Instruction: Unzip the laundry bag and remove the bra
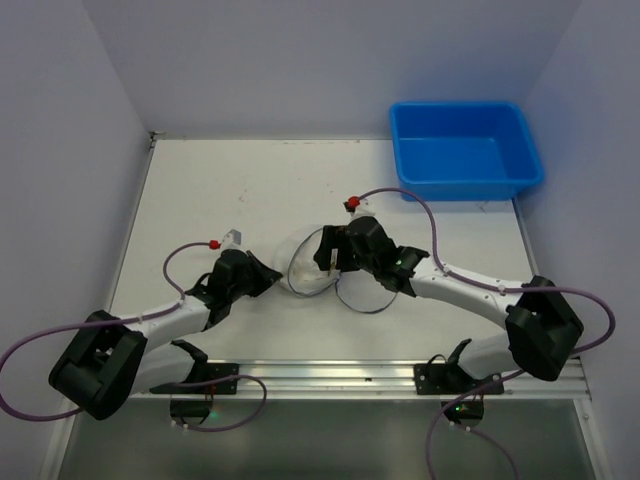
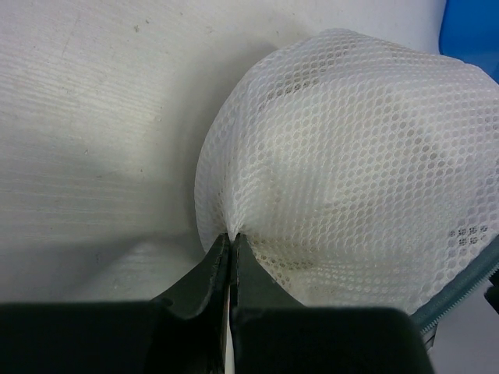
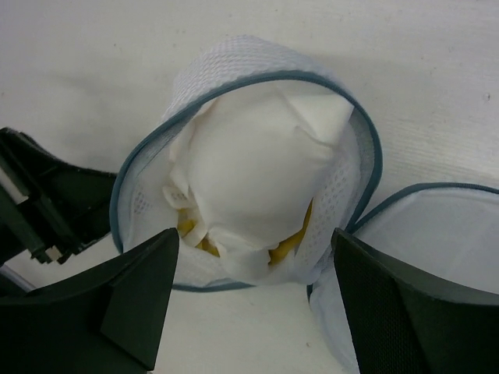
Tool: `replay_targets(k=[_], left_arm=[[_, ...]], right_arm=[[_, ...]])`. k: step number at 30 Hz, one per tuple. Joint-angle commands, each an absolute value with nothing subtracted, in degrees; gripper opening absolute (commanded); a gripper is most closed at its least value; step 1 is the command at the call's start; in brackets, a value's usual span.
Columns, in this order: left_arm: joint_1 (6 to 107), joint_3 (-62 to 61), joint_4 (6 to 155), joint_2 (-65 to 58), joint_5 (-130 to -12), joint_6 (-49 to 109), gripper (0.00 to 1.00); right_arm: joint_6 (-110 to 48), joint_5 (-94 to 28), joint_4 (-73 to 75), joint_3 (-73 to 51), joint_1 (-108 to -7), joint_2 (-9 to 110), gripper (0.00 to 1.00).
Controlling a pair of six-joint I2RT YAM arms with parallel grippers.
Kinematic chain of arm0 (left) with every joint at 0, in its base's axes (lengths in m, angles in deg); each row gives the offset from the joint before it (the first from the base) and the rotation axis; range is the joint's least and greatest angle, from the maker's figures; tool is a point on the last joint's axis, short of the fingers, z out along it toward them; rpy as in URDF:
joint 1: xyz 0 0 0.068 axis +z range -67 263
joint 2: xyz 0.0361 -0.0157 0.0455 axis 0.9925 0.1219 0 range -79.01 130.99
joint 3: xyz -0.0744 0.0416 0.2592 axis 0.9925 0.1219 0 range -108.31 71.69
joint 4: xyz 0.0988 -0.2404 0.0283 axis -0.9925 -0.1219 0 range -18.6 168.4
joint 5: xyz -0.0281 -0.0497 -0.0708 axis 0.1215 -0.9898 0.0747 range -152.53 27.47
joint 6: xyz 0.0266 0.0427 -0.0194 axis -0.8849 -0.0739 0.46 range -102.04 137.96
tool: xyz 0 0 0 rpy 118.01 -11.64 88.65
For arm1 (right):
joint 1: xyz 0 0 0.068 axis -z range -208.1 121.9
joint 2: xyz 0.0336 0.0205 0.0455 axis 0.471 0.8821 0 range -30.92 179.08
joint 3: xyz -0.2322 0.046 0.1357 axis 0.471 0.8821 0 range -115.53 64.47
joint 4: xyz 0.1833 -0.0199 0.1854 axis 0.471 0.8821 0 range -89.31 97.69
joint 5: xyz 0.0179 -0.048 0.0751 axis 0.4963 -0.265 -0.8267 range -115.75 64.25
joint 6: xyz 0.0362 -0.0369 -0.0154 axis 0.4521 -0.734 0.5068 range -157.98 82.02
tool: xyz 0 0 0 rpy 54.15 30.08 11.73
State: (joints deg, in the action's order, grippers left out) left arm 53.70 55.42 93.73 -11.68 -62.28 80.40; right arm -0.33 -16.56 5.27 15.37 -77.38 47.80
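Two grippers meet at the laundry bag (image 3: 257,70) near the middle of the table (image 1: 200,190). My left gripper (image 2: 231,238) has its jaws pressed together on a fold of the white mesh at the bag's side. My right gripper (image 3: 253,234) hangs over the bag's mouth with its jaws spread wide, one on each side, gripping nothing. That mouth gapes open, and the bra (image 3: 290,243) sits inside the bag, only slivers of its yellow showing beneath white fabric.
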Motion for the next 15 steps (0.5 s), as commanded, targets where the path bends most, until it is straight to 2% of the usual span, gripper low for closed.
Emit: replay_targets(k=[1,15], left_arm=[[53.47,55.17,92.99,-12.83,-61.39,80.72,0.0],[53.47,55.7,94.04,-12.3,-62.09,80.63,0.0]], right_arm=[[1.49,-16.96,-1.5,12.53,-75.74,49.23,0.8],[-0.01,-20.75,-5.64,10.86,-74.07,56.88,0.8]])
